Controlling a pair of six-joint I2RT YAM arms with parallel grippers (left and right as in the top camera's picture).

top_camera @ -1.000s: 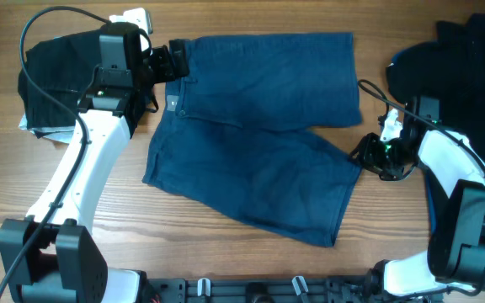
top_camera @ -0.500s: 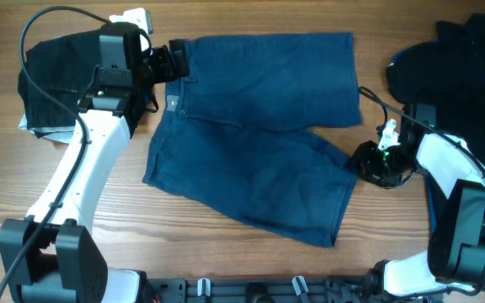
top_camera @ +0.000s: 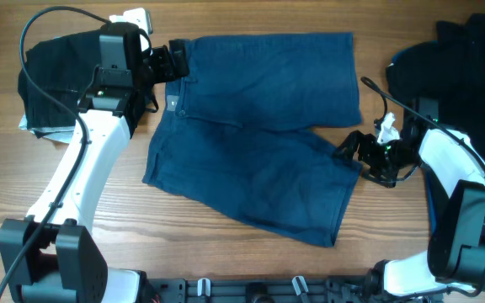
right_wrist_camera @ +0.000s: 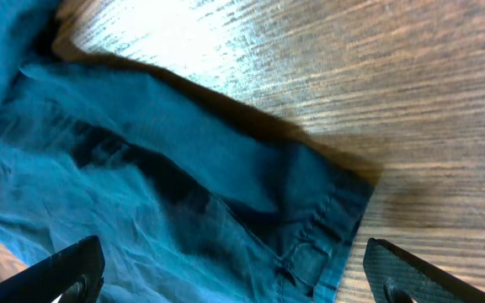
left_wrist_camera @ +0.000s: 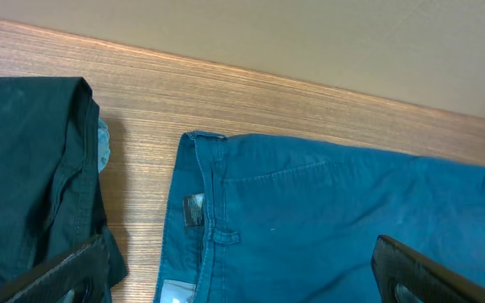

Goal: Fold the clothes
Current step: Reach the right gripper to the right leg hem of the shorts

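Now, unlike a second ago, the jaws of our right gripper [top_camera: 354, 153] stand wide open and empty, just beside the hem corner of the near leg. We see the denim shorts [top_camera: 259, 126] lying flat on the tabletop [top_camera: 226, 261], their long axis running left to right, with the waistband at our left gripper [top_camera: 173, 61], whose jaws are also open.

On the wooden table [top_camera: 183, 246], a black garment [top_camera: 45, 77] lies left and a black polo shirt [top_camera: 470, 50] right.

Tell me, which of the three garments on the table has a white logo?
The black polo shirt at the right edge; the black garment at the left and the mid-blue denim shorts in the middle show none.
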